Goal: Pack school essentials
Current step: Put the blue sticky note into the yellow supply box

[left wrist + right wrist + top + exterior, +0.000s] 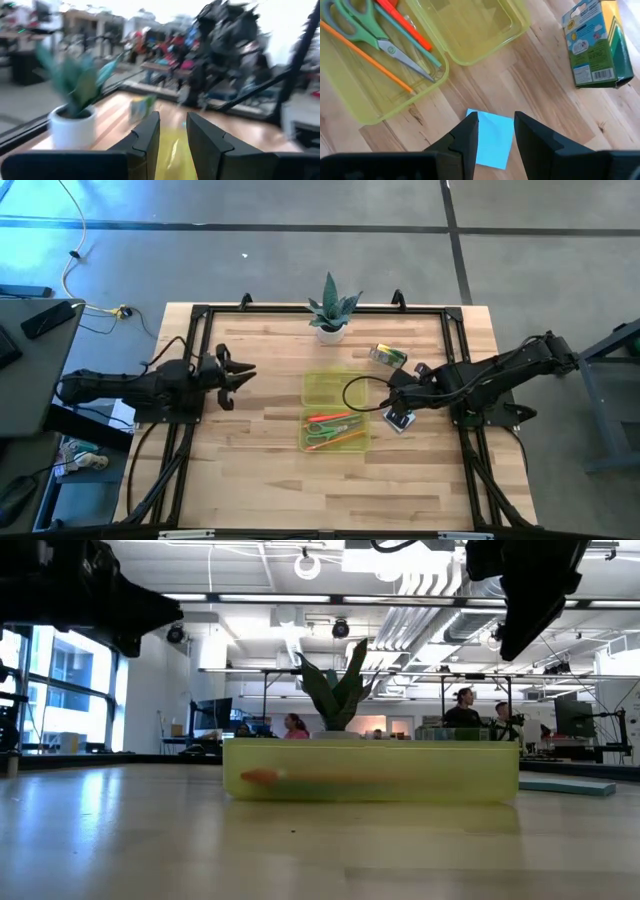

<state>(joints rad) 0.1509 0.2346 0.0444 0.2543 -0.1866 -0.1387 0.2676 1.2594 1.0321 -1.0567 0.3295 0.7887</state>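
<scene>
Two dark fingers of the right gripper (pixel 492 137) frame the right wrist view, parted with a gap between them and holding nothing, poised over the blue note pad (pixel 492 137) that lies flat on the tabletop (pixel 545 100). Only this view shows the contents clearly: green-handled scissors (pixel 367 30), an orange pencil (pixel 367 57) and an orange-red pen (pixel 407 30) lie in one half of the open yellow-green case (pixel 385 95), the other half bare. The crayon box (pixel 597 42) lies on its side, well apart from the case.

From above, the right gripper (pixel 400 402) sits just beside the case (pixel 335 388), with the pad (pixel 400 420) near its right edge and the potted plant (pixel 332 310) at the far edge of the tabletop. The left gripper (pixel 235 375) is moving at the left side, fingers spread and empty; its own view is blurred.

The low view shows only the case wall (pixel 370 775) with an orange smear inside.
</scene>
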